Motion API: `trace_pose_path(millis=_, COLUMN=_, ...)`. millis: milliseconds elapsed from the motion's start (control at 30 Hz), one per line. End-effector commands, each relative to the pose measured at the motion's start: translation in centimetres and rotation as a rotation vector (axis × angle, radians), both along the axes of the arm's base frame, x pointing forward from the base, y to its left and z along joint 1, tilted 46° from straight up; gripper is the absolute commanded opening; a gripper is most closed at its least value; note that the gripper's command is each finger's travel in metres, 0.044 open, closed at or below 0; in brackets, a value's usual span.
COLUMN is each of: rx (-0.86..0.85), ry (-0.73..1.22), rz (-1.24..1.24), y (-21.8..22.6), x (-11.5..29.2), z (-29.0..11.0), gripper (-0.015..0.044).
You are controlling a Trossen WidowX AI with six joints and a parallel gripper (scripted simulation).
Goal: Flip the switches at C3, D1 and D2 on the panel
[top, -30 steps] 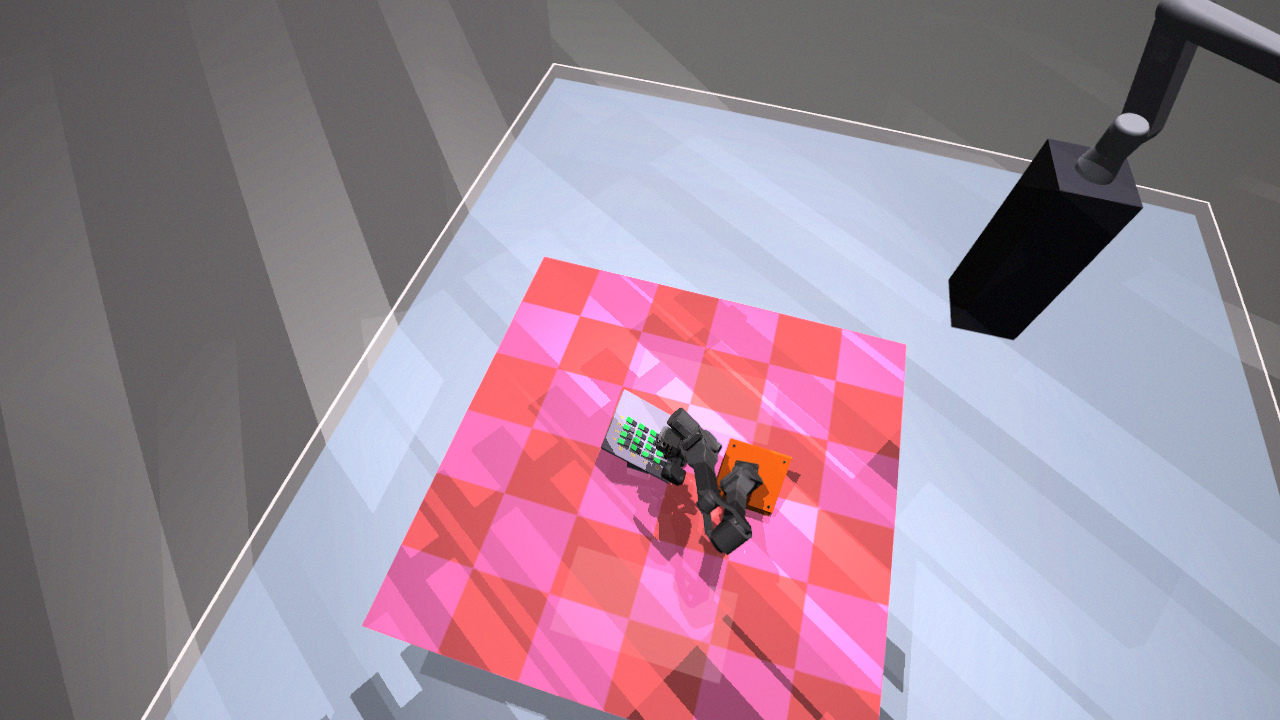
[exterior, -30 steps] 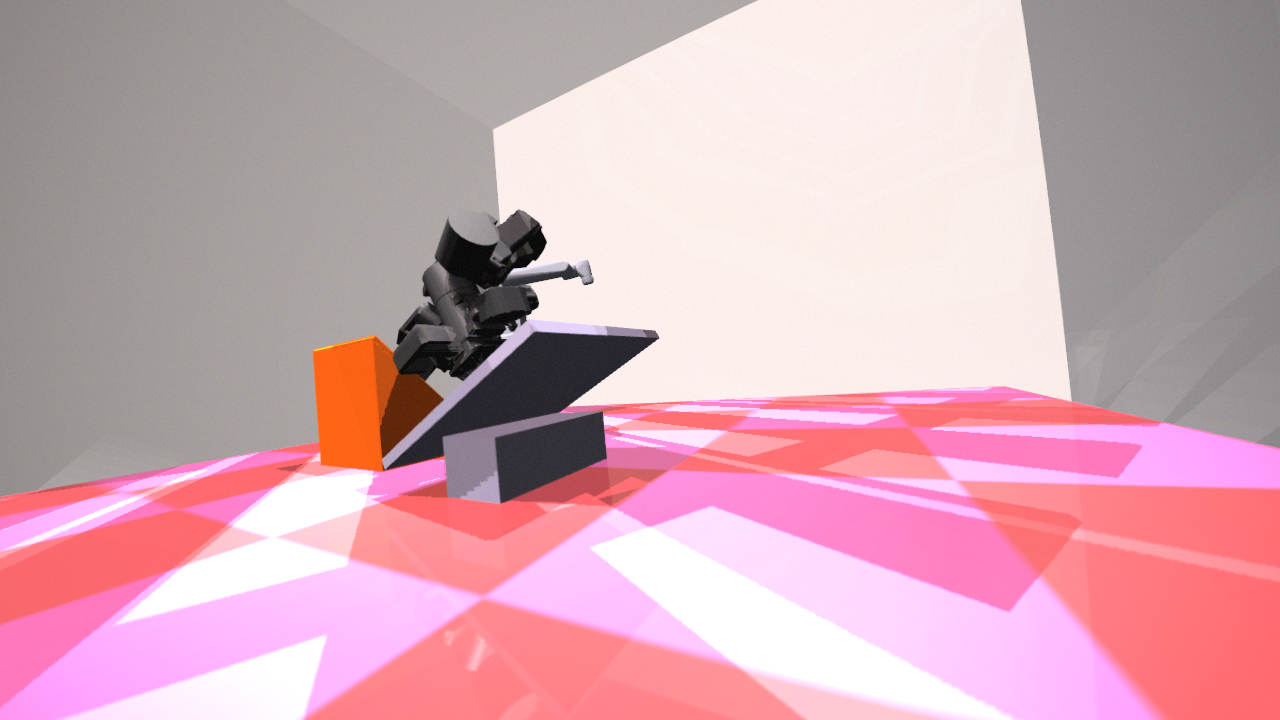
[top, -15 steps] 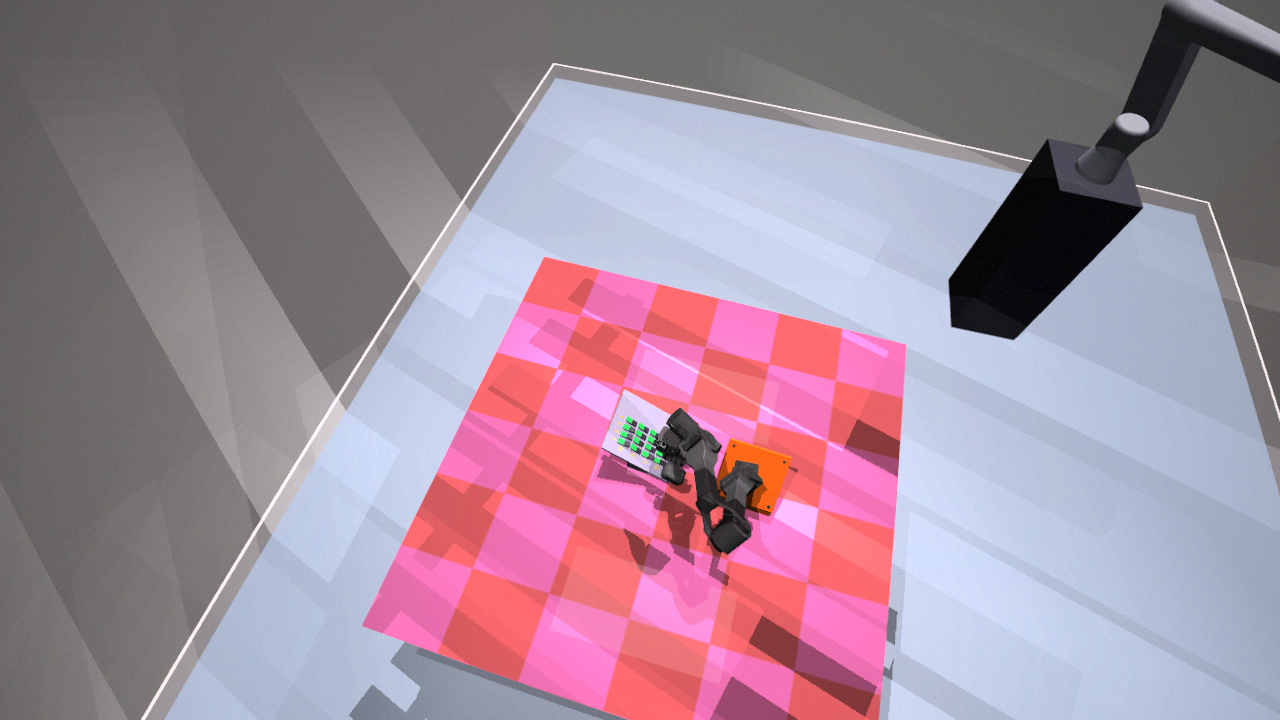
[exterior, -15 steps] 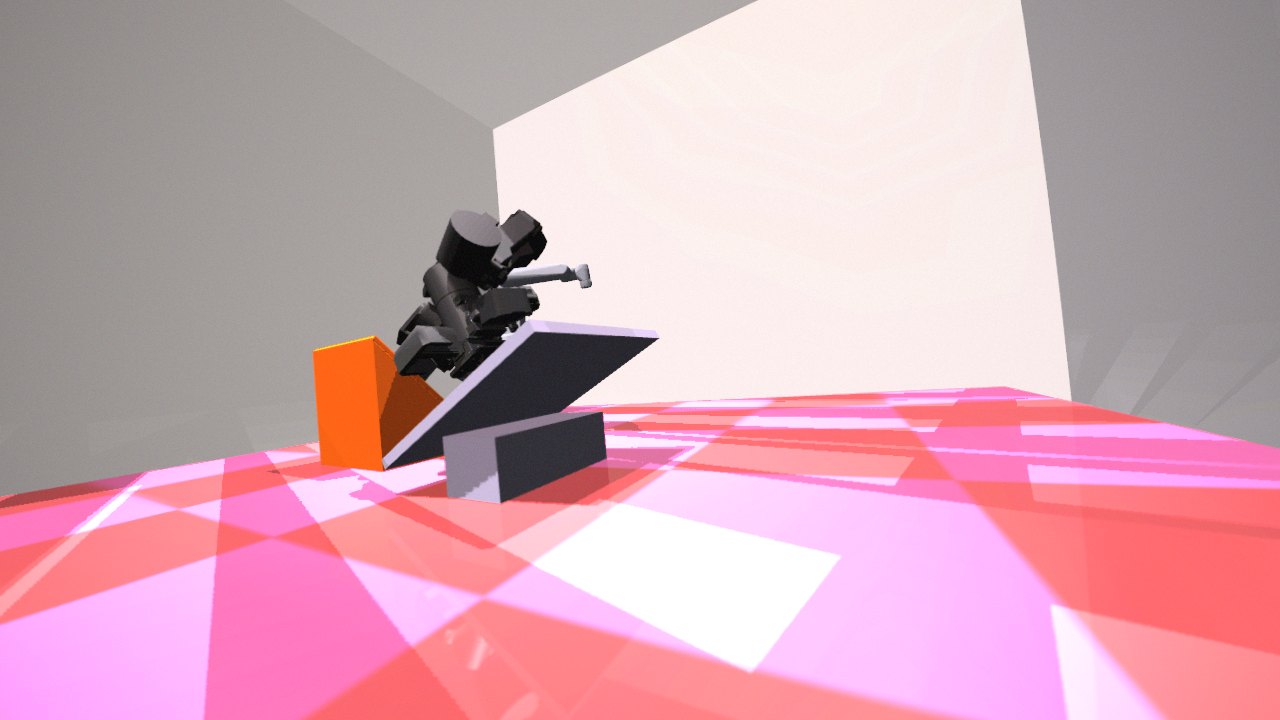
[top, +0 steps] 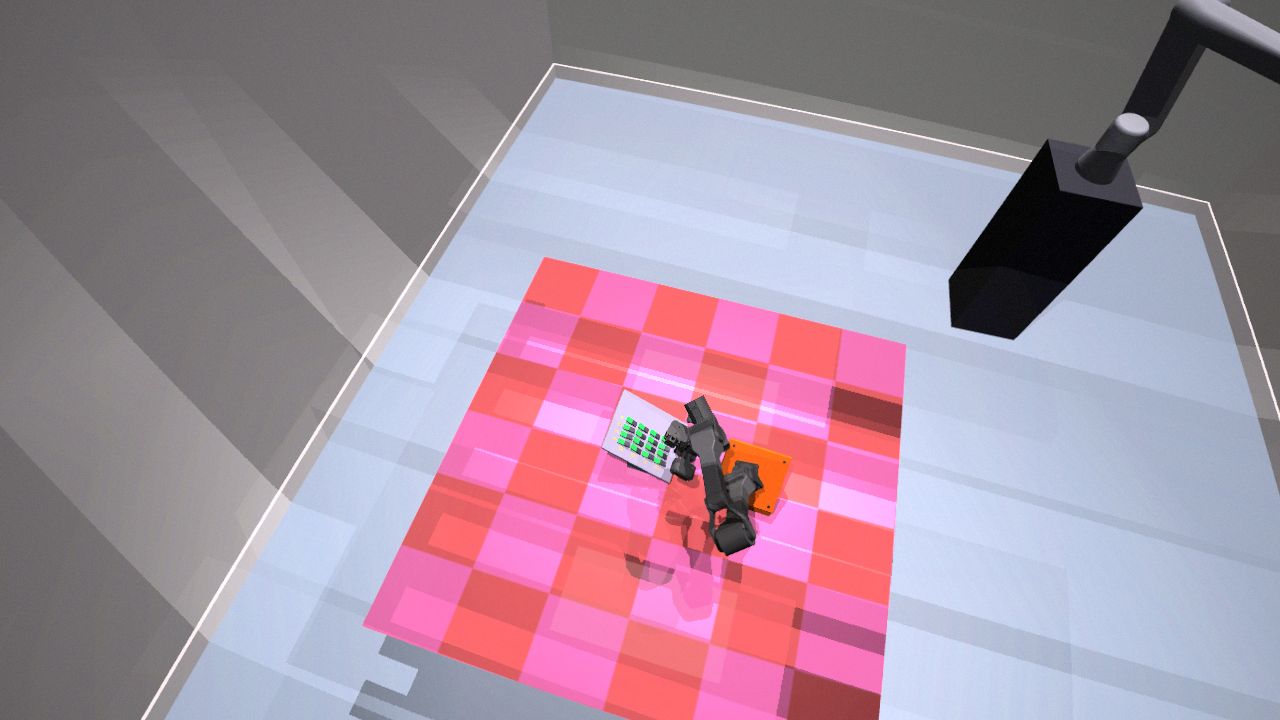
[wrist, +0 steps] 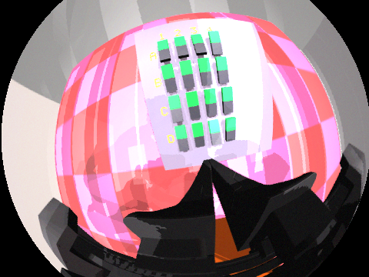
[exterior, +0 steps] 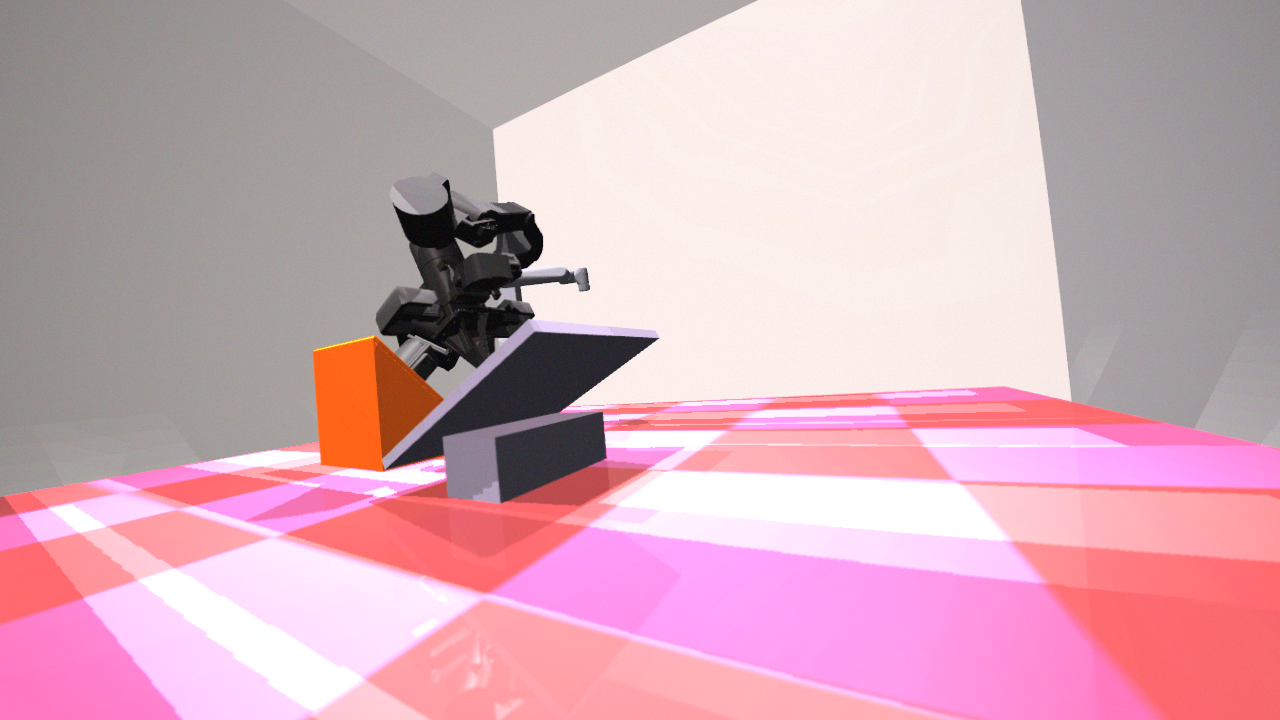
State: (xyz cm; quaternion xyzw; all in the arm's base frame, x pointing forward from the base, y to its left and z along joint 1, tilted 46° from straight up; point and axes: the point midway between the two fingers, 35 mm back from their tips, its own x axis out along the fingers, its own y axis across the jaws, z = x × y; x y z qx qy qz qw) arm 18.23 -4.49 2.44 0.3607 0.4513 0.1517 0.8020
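The gripper [wrist: 212, 166] is clenched on nothing, its tips just below row D of the switch panel [wrist: 251, 82], nearest the D3 switch [wrist: 215, 131].

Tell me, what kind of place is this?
Probably a robot test bench: a small dark arm on an orange base, a tilted panel of lettered green switches, a checkered pink mat, and bare walls.

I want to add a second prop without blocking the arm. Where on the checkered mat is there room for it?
Room shows on the checkered mat toward its left and near edges, and along its far strip beyond the switch panel. The middle is crowded: the panel, the shut claw at its edge, the arm and the orange base sit packed together.
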Motion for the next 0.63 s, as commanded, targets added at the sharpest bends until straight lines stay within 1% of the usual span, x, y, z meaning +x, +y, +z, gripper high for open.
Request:
trace_pose_path(millis=0, rx=-0.008, ry=-0.008, rz=0.006, y=-0.7, x=-0.5, z=1.0, gripper=0.0)
trace_pose_path(millis=100, rx=-0.008, ry=-0.008, rz=0.006, y=-1.2, x=0.0, z=1.2, gripper=0.0)
trace_pose_path(millis=300, rx=-0.01, ry=-0.011, rz=0.006, y=-4.8, x=4.7, z=3.0, gripper=0.0)
trace_pose_path(millis=600, rx=-0.01, ry=-0.011, rz=0.006, y=-4.9, x=4.8, z=3.0, gripper=0.0)
